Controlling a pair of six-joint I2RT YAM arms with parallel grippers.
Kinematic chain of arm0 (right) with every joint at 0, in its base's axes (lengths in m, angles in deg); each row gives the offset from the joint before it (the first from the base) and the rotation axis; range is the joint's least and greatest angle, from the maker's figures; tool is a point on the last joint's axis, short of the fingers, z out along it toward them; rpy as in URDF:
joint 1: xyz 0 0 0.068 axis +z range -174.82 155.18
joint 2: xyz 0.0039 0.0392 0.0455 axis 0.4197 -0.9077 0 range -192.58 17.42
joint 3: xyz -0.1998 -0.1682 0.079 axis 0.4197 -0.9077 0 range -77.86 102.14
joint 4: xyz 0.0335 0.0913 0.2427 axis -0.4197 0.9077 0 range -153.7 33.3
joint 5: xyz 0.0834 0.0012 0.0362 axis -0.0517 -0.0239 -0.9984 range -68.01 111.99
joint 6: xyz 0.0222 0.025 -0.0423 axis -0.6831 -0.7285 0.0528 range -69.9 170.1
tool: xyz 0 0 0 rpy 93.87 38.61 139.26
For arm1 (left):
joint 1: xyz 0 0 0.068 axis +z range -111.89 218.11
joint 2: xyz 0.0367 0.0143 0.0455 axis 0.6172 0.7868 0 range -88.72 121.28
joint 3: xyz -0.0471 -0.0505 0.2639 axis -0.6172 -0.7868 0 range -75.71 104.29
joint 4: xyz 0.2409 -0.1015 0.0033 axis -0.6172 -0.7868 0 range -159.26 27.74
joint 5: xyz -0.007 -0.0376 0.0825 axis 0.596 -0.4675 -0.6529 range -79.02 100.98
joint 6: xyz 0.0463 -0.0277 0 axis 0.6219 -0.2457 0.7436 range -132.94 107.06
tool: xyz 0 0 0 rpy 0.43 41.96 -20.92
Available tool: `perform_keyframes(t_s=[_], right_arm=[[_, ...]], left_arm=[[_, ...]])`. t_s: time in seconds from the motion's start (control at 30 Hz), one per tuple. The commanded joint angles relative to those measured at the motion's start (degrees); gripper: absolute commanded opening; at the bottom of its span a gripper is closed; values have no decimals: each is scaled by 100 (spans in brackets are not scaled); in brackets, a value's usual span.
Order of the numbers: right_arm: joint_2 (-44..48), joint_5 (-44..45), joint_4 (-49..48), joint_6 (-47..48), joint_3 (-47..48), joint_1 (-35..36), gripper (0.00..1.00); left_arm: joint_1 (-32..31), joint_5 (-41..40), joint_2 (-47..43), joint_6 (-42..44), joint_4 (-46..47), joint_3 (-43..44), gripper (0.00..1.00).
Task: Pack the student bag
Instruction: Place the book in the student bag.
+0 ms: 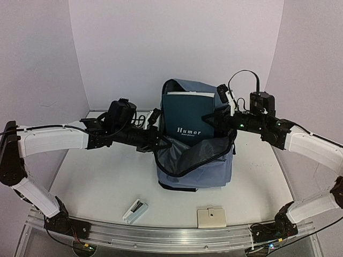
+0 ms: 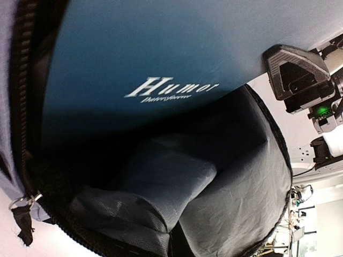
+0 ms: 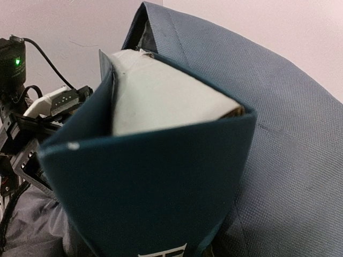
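The student bag (image 1: 206,166) stands upright in the middle of the bench (image 1: 91,182), its main compartment unzipped and gaping toward the arms. A teal book (image 1: 187,112) titled "Humor" stands upright inside it against the back wall, its upper part above the rim. The right tool (image 1: 216,119) is clamped on the book's right edge, one finger across the front cover. The left tool (image 1: 157,142) sits at the bag's left rim; I cannot tell whether it is apart or together. A small white object (image 1: 135,210) and a beige card (image 1: 211,217) lie near the front edge
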Motion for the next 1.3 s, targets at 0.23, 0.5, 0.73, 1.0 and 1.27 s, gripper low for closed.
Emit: perform_keyframes(t_s=[0.23,0.5,0.73,1.0,1.27], right_arm=[[845,1522,1377,-452,-593,-32,32],[1587,1255,1119,-827,-430,-32,78],[2094,1286,970,-1075,-320,-28,82],[1682,1079,955,-610,-145,-30,88],[777,583,588,-59,395,-28,75]], left_arm=[[2,-226,-819,79,315,-355,0],[-45,174,-682,95,352,-501,0],[-60,149,-640,106,375,-504,0],[-60,186,-617,120,369,-464,0],[-60,176,-627,161,161,-447,0]])
